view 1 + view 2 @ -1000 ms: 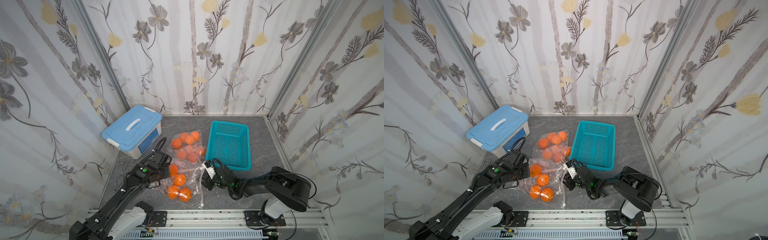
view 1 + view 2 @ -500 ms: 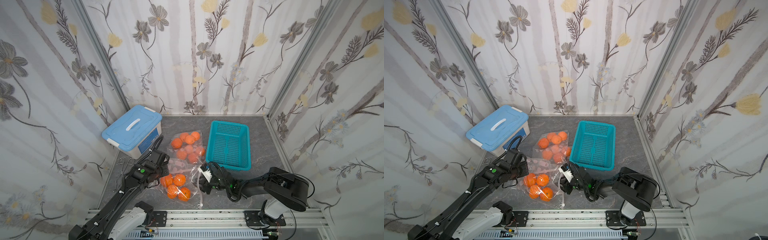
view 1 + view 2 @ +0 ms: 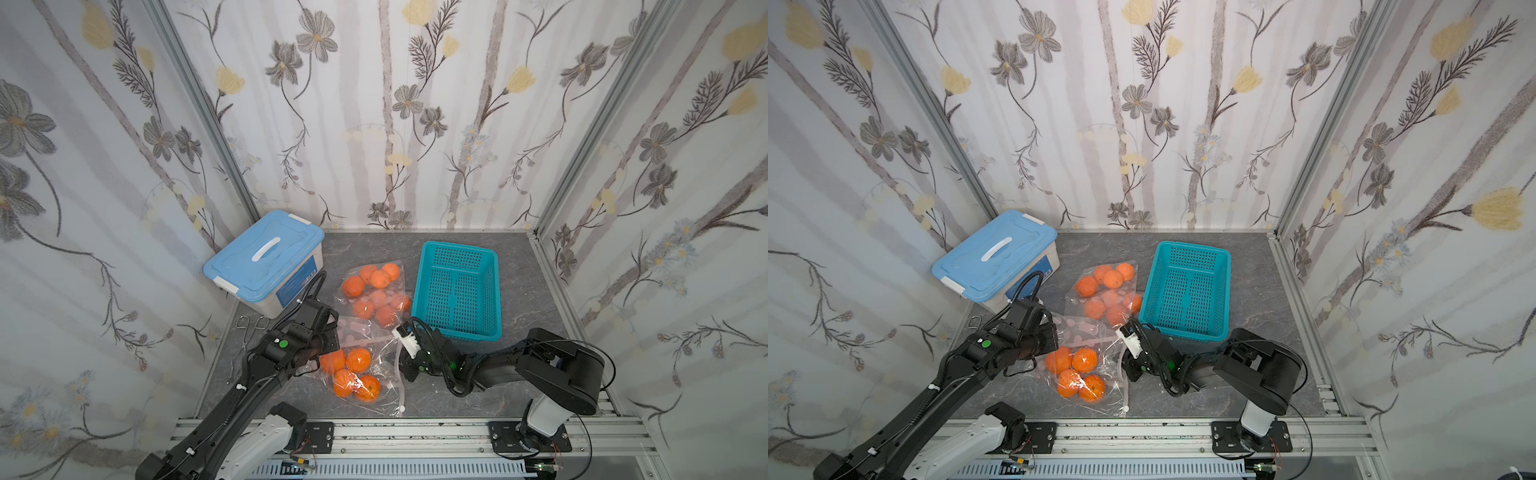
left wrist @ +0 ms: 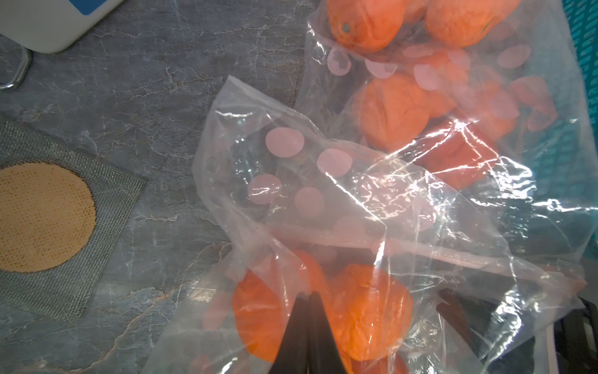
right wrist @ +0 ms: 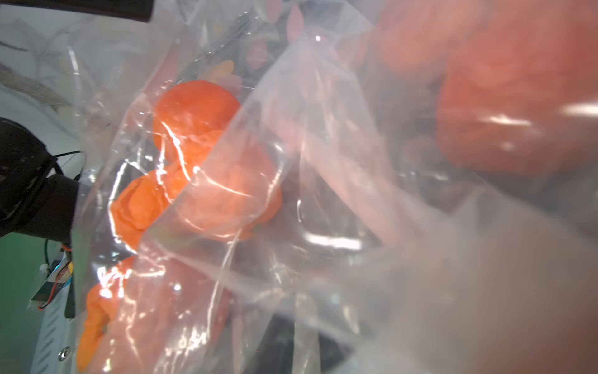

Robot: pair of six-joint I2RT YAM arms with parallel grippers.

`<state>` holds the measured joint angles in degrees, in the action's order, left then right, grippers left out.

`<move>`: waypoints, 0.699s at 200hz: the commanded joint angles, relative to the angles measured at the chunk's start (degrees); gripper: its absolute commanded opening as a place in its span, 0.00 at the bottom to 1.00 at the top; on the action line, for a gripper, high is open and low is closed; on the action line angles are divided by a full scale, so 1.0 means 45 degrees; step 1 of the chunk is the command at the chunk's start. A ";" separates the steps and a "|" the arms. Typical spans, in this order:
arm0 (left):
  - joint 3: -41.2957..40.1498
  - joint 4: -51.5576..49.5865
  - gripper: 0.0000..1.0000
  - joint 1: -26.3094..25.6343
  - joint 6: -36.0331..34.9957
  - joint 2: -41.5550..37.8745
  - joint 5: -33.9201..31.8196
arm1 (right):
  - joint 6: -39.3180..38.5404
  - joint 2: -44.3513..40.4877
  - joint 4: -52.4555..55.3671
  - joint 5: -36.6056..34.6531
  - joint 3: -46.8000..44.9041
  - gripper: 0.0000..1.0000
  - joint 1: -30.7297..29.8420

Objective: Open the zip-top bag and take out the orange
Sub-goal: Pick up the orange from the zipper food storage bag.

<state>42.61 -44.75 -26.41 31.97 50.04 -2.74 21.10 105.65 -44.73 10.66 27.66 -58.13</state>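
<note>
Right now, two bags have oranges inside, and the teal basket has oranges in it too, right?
No. The teal basket is empty, as both top views show. The far bag and near bag do have oranges inside.

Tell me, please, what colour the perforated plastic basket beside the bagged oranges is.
The perforated plastic basket is teal, clearest in a top view.

Both low: left arm angles forward, left gripper pinched tight. The right arm stretches sideways toward it; right gripper jaw gap unreadable.
</note>
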 commanded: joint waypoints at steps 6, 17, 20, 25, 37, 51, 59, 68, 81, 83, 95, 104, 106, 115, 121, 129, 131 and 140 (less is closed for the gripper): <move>-0.0126 0.0493 0.00 0.0010 0.0194 -0.0326 0.0535 | 0.0513 -0.0215 -0.0404 -0.0717 -0.0391 0.10 0.0403; -0.0193 0.0588 0.00 0.0012 0.0209 -0.0403 0.0857 | 0.0590 -0.0269 -0.0343 -0.0916 -0.0424 0.08 0.0497; -0.0209 0.0611 0.00 0.0011 0.0212 -0.0425 0.0938 | 0.0633 -0.0268 -0.0264 -0.1058 -0.0414 0.07 0.0510; -0.0216 0.0624 0.00 0.0001 0.0216 -0.0463 0.1075 | 0.0687 -0.0261 -0.0163 -0.1231 -0.0399 0.06 0.0543; -0.0253 0.0687 0.00 0.0010 0.0255 -0.0635 0.1260 | 0.0812 -0.0250 -0.0152 -0.1372 -0.0460 0.05 0.0670; -0.0344 0.0845 0.00 0.0010 0.0260 -0.0867 0.1569 | 0.0930 -0.0186 -0.0195 -0.1342 -0.0511 0.04 0.0786; -0.0376 0.0939 0.00 0.0010 0.0261 -0.1003 0.1752 | 0.0925 -0.0137 -0.0123 -0.1346 -0.0481 0.04 0.0842; -0.0432 0.1032 0.00 0.0010 0.0297 -0.1114 0.1949 | 0.0935 -0.0099 -0.0098 -0.1369 -0.0488 0.04 0.0899; -0.0380 0.1014 0.00 0.0010 0.0309 -0.1123 0.2255 | 0.0989 -0.0056 -0.0121 -0.1372 -0.0512 0.04 0.0990; -0.0370 0.1003 0.00 0.0010 0.0321 -0.1121 0.2290 | 0.0993 -0.0048 -0.0134 -0.1352 -0.0519 0.04 0.1010; -0.0268 0.1084 0.00 0.0010 0.0231 -0.1135 0.2718 | 0.0998 -0.0023 -0.0243 -0.1225 -0.0522 0.03 0.1098; -0.0230 0.1588 0.00 0.0010 -0.0126 -0.1237 0.3569 | 0.0975 0.0016 -0.0301 -0.1120 -0.0483 0.03 0.1138; -0.0240 0.1767 0.00 0.0010 -0.0208 -0.1286 0.3849 | 0.0955 0.0023 -0.0320 -0.1104 -0.0478 0.03 0.1139; -0.0297 0.2710 0.00 -0.0002 -0.0614 -0.1552 0.5356 | 0.0955 0.0030 -0.0386 -0.1062 -0.0473 0.03 0.1143; -0.0333 0.3280 0.00 -0.0061 -0.0708 -0.1777 0.6151 | 0.0934 0.0001 -0.0439 -0.0995 -0.0494 0.03 0.1161; -0.0313 0.3788 0.00 -0.0077 -0.0775 -0.2063 0.6662 | 0.0916 -0.0041 -0.0553 -0.0909 -0.0520 0.03 0.1161; -0.0295 0.3870 0.00 -0.0080 -0.0785 -0.2113 0.6732 | 0.0906 -0.0059 -0.0579 -0.0895 -0.0536 0.03 0.1170; -0.0135 0.4169 0.00 -0.0087 -0.1058 -0.2269 0.7238 | 0.0886 -0.0155 -0.0679 -0.0870 -0.0589 0.03 0.1178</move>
<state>40.93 -36.05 -26.68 31.09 41.67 17.65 24.82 105.41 -45.23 6.31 25.30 -52.95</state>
